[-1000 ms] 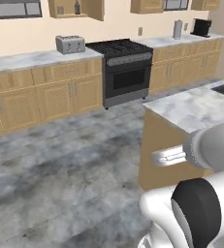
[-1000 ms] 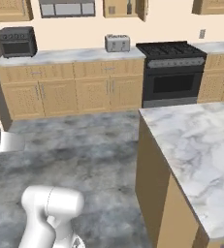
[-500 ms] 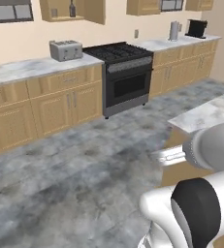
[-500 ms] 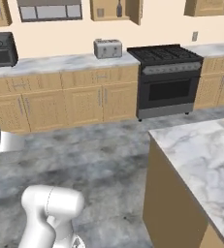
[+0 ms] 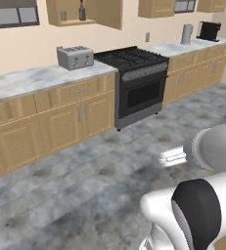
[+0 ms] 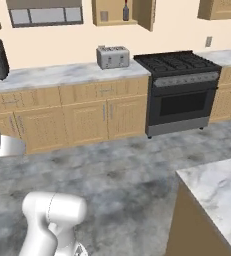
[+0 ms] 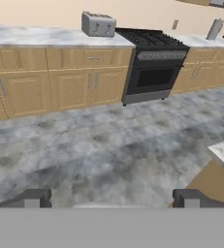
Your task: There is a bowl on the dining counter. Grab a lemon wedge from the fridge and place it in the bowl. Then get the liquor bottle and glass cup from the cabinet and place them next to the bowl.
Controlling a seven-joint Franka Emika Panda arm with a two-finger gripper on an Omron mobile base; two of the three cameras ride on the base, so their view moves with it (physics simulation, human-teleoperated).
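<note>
glassware ahead: slim dark glass liquor bottle (image 6: 126, 10) stands on open light tan wooden cabinet (image 6: 121, 13) shelf, probably slippery, fragile, best gripped mid-body; tool (image 7: 111, 197) spread, empty.

Even bright rendered light, faint floor shadows (coarse, slightly soft).

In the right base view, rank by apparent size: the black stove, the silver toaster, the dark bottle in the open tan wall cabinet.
1. Black stove
2. Silver toaster
3. Dark bottle, in the open tan wall cabinet

All stand along the far wall, so the order holds.
</note>
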